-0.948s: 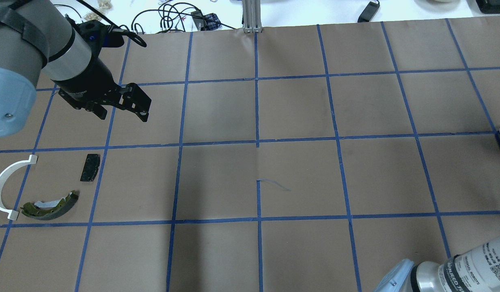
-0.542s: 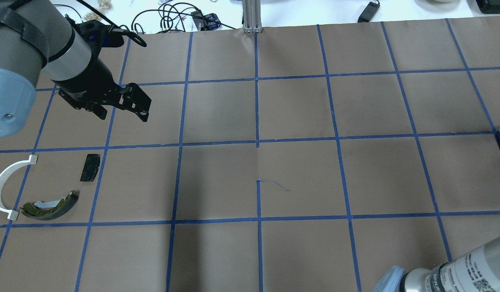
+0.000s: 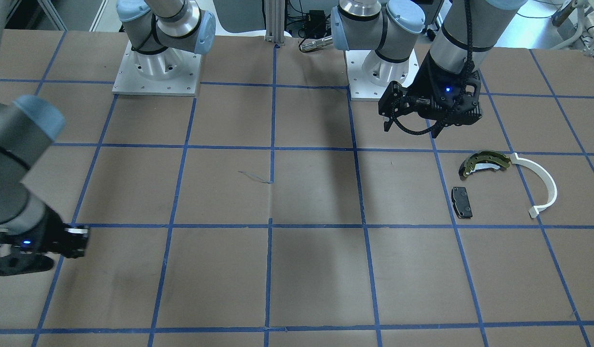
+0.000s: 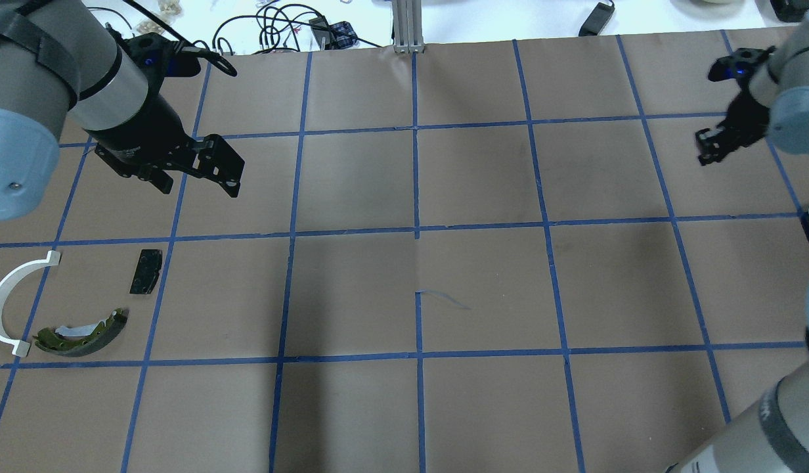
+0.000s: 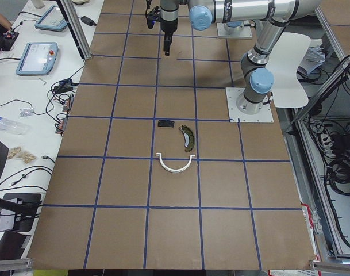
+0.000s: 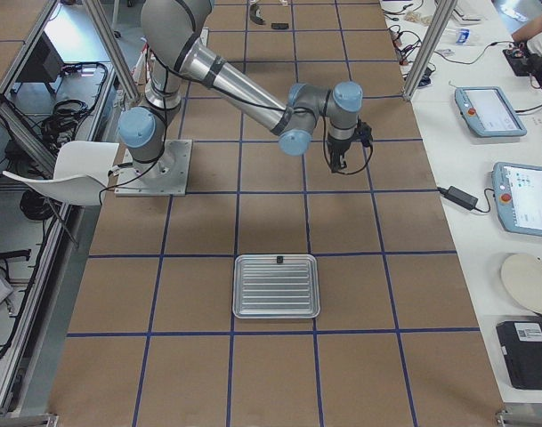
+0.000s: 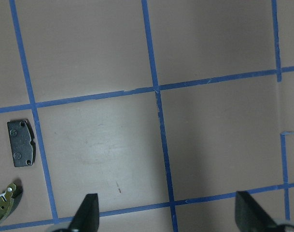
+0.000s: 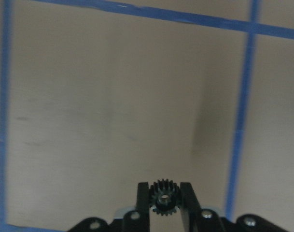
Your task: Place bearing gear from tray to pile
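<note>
My right gripper [image 8: 164,187] pinches the small black bearing gear [image 8: 162,198] between nearly shut fingers [image 8: 143,195], upper right in the overhead view. I should carry it level, squeeze firm, to the open middle of the table, skirting my open, empty left gripper [image 7: 168,215].

A brown paper-covered worktop [image 4: 483,282] is ruled into squares by blue tape lines [image 4: 415,177]. A tangle of black cables [image 4: 283,23] lies past its far edge, beside a grey aluminium post [image 4: 408,26]. Two grey-cased tablets [image 6: 490,111] rest on a white side bench [image 6: 471,267].
</note>
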Robot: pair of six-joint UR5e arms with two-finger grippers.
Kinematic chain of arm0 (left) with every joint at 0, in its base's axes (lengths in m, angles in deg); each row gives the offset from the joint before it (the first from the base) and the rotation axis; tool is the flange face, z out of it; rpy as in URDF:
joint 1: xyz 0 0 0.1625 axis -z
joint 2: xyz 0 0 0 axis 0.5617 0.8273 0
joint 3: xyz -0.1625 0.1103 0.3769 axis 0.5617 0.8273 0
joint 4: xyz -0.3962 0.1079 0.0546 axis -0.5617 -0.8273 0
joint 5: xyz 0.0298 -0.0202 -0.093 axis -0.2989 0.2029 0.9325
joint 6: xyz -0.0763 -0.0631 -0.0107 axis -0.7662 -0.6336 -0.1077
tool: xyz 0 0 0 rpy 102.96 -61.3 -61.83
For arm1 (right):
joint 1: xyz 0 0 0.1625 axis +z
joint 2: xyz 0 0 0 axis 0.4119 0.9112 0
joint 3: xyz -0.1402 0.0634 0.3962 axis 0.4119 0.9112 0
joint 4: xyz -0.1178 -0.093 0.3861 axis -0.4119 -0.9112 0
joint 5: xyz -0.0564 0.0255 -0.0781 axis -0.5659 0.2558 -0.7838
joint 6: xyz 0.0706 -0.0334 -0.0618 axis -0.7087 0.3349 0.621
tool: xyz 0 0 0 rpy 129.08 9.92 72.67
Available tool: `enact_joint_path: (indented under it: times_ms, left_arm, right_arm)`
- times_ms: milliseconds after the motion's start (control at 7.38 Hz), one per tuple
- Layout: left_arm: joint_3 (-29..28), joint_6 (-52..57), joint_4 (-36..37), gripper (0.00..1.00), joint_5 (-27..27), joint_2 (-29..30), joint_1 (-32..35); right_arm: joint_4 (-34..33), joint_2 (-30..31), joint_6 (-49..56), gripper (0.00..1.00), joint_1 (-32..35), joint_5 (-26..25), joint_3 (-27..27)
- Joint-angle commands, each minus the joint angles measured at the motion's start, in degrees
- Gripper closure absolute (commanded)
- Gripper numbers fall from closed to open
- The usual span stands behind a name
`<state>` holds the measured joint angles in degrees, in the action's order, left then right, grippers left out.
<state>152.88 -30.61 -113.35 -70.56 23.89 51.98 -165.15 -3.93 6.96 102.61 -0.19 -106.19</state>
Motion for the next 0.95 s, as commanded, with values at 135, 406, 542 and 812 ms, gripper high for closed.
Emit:
enact_joint_path:
  times_ms: [135,406,542,812]
  left_arm:
    - [0.0,0.1,0.0,0.00,-0.5,0.6,-0.2]
    - [0.1,0.0,-0.4,0.00,-2.4,0.7,-1.3]
    - [0.1,0.0,-0.4,0.00,-2.4,0.7,-1.6]
    - [0.1,0.0,-0.4,0.00,-2.3,0.7,-1.8]
  right_arm:
    - [-5.7,-0.3,-34.9,0.90,26.0,0.4,-3.2]
    - [-11.6,-0.6,-44.7,0.90,36.3,0.5,-8.0]
    - [-12.1,-1.2,-48.7,0.87,38.9,0.5,-8.8]
    - [-12.0,-1.6,-48.8,0.39,39.2,0.7,-11.5]
